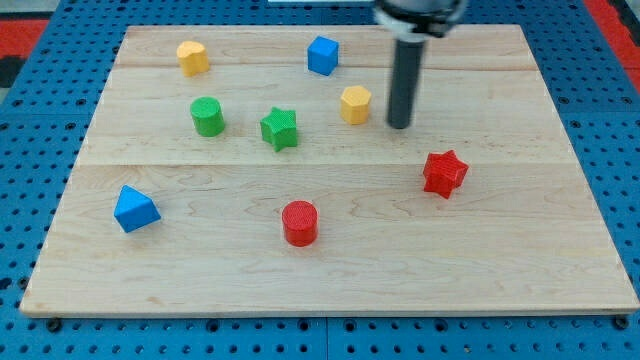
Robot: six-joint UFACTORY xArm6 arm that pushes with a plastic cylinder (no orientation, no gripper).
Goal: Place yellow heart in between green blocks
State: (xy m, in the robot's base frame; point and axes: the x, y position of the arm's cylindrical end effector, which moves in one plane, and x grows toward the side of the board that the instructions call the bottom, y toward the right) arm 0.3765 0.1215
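Note:
A yellow block (193, 57) that looks heart-shaped sits near the board's top left. A green cylinder (208, 116) and a green star (280, 128) stand side by side left of centre, with a small gap between them. The yellow heart is above and slightly left of the green cylinder, apart from it. A second yellow block (355, 104), roughly hexagonal, lies right of the green star. My tip (399, 126) rests on the board just right of this yellow hexagon, with a small gap, far from the yellow heart.
A blue cube (322, 55) sits at the top centre. A red star (444, 173) lies below and right of my tip. A red cylinder (299, 222) is at the bottom centre. A blue triangular block (135, 209) is at the lower left. The wooden board (540, 260) ends at blue pegboard.

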